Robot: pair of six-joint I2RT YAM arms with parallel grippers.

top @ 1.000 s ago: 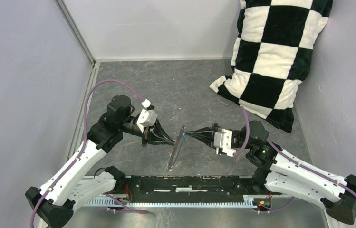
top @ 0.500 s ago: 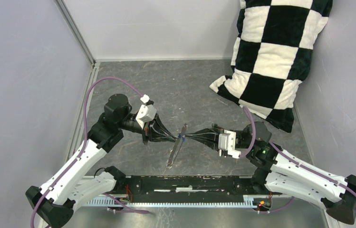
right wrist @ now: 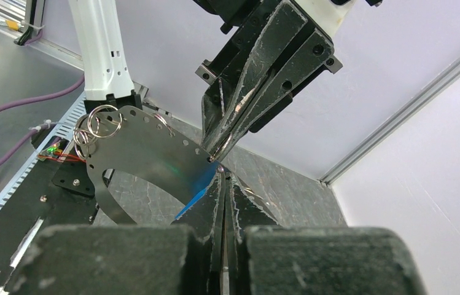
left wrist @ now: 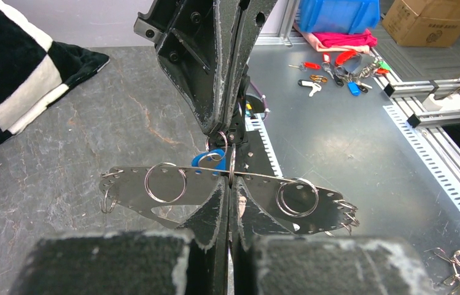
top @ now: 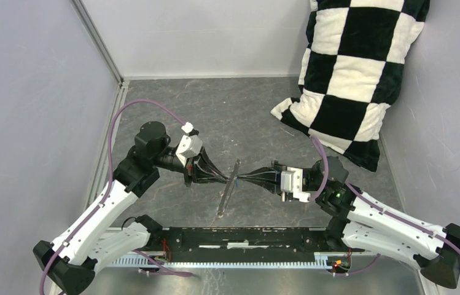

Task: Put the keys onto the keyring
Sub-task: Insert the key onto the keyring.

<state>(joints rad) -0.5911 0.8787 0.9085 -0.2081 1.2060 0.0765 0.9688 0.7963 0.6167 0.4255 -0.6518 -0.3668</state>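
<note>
Keyring (top: 228, 190): flat grey perforated metal hoop with small split rings (left wrist: 165, 183) hung along its rim. It stands edge-on at mid-worktop (top: 215, 117), between the two claws.
Key (left wrist: 210, 159): blue head, lying against the hoop's upper rim at the right claw's tips.
Right claw (top: 244, 176): pressed together, pinching the key.
Left claw (top: 224, 179): pressed together on the hoop's rim from the opposite side, tips just beside the key.

The blue-headed key (left wrist: 210, 158) sits just beside the on-edge keyring (left wrist: 132, 190) (a flat grey perforated crescent carrying small split rings).
</note>
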